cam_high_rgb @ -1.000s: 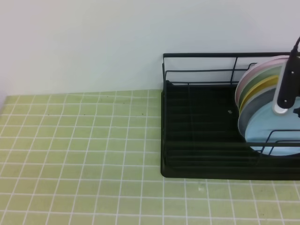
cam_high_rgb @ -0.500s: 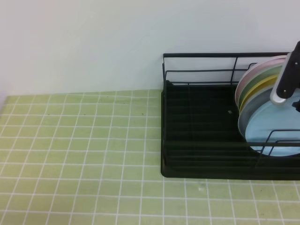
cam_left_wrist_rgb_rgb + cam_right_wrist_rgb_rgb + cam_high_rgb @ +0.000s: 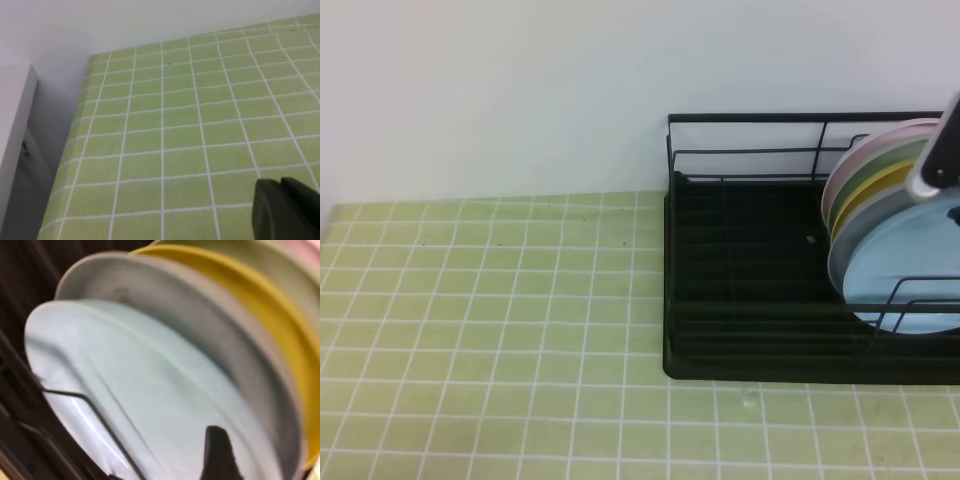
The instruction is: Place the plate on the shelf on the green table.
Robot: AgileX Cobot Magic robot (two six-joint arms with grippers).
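The light blue plate [image 3: 895,270] stands on edge in the front slot of the black wire shelf [image 3: 750,300], which rests on the green table [image 3: 490,320]. My right gripper [image 3: 926,180] hangs above the plate's upper rim at the right edge of the high view, and only one finger shows there. In the right wrist view the plate [image 3: 150,390] fills the picture behind a shelf wire [image 3: 95,410], with one dark fingertip [image 3: 217,455] in front of it and nothing held. My left gripper [image 3: 282,195] is shut and empty over bare tiles [image 3: 175,125].
Behind the blue plate stand a grey plate [image 3: 200,325], a yellow plate [image 3: 260,305], then a green and a pink one [image 3: 860,165]. The shelf's left half holds no dishes. The table's left edge [image 3: 75,150] drops off beside a white panel [image 3: 15,135].
My right gripper's finger has risen up and to the right, off the blue plate's face. The plate has stayed in the shelf. The left arm has not moved.
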